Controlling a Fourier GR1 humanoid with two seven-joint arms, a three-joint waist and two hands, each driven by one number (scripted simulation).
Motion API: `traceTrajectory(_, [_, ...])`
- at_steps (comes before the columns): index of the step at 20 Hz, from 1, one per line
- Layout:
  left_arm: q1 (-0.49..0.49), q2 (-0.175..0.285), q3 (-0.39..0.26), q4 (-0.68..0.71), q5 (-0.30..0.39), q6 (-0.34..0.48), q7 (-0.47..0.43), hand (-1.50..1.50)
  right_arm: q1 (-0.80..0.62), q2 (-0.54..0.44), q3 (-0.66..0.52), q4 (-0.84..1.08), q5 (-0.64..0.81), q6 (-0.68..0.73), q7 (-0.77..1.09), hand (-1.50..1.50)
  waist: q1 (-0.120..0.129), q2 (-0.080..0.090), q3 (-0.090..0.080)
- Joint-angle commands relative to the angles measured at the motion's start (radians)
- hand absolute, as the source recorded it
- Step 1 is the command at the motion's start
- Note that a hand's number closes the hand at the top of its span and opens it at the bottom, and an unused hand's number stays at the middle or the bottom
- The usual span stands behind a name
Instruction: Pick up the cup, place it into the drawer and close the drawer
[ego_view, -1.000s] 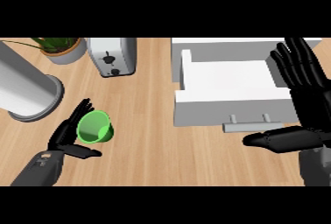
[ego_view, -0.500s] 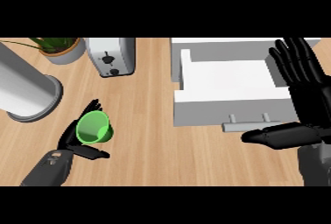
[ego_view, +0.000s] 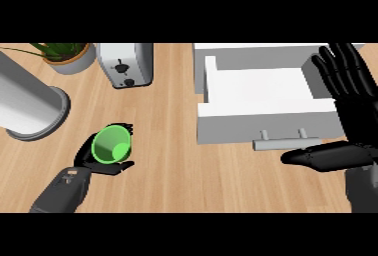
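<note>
cup (ego_view: 112, 145) in left hand (ego_view: 109, 169), fingers curled round it, well left of open drawer (ego_view: 251, 127) | right hand (ego_view: 354, 100) spread, resting by drawer | tip imo: carry level, clear its front, then lower inside

Grey forearms (ego_view: 63, 192) end in a black left hand (ego_view: 111, 169) and right hand (ego_view: 358, 115), seemingly matte.

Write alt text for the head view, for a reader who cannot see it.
A black left hand curls round a bright green cup. A white drawer stands open on the wooden counter, the open right hand beside it.
</note>
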Motion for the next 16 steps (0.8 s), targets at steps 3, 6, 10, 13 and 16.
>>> traceTrajectory(3, [0.009, 0.000, 0.024, -0.075, 0.010, 0.058, -0.229, 1.50, 0.007, -0.022, -0.031, 0.014, -0.013, 0.011, -0.003, -1.50, 0.009, -0.002, 0.001])
traceTrajectory(6, [0.026, -0.010, 0.022, -0.075, -0.012, 0.168, -0.286, 1.50, 0.035, -0.034, -0.022, 0.013, -0.008, 0.045, -0.040, -1.50, 0.002, 0.001, 0.001])
traceTrajectory(10, [0.016, -0.054, 0.171, -0.088, 0.111, 0.401, -0.224, 1.50, 0.021, -0.018, -0.028, -0.020, -0.017, 0.008, 0.011, -1.50, 0.016, -0.009, 0.002])
traceTrajectory(13, [0.049, -0.108, 0.239, -0.113, 0.178, 0.436, -0.270, 1.50, -0.002, -0.003, -0.024, 0.034, 0.010, -0.010, -0.019, -1.50, 0.039, -0.011, 0.003])
traceTrajectory(16, [0.025, -0.124, 0.224, -0.146, 0.182, 0.297, -0.318, 1.50, 0.016, -0.017, -0.040, 0.044, -0.005, 0.015, -0.043, -1.50, 0.031, -0.011, 0.004])
